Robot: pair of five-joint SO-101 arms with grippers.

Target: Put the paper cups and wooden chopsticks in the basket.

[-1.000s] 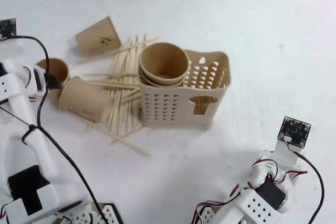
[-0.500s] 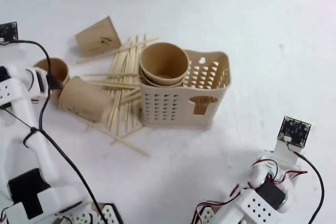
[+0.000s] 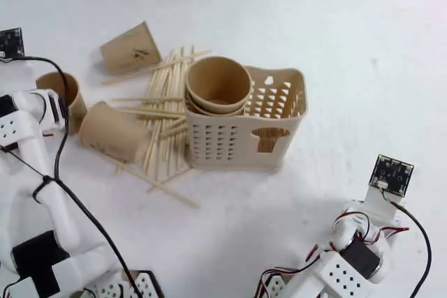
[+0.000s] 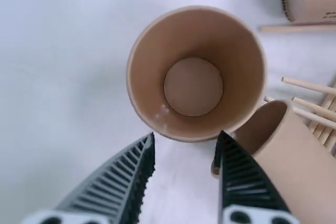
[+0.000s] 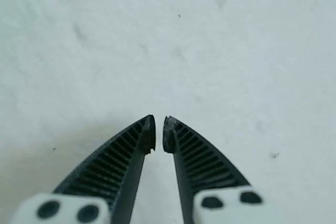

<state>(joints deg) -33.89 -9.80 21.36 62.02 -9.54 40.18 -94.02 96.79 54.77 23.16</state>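
Far left: left hand [image 4: 186,139] over the upright cup [image 3: 59,88], fingers apart, holding nothing, tips at the cup's near rim. A lying cup [image 3: 112,130] sits just beside it, its mouth close to one finger. Another tipped cup [image 3: 131,47] lies further back. Chopsticks [image 3: 164,116] are scattered loose on the worktop [image 3: 363,68] between the cups and the basket [image 3: 286,78], which has stacked cups [image 3: 218,83] in its left end.

Step in hand, I'd say: grab the upright cup. To do it well, put one finger inside the rim and one outside, stay clear of the lying cup, and squeeze lightly since the paper wall will buckle. Then lift straight and nest it on the stack.

Right hand [image 5: 159,132] is parked low over bare worktop, fingers together with just a sliver between the tips.
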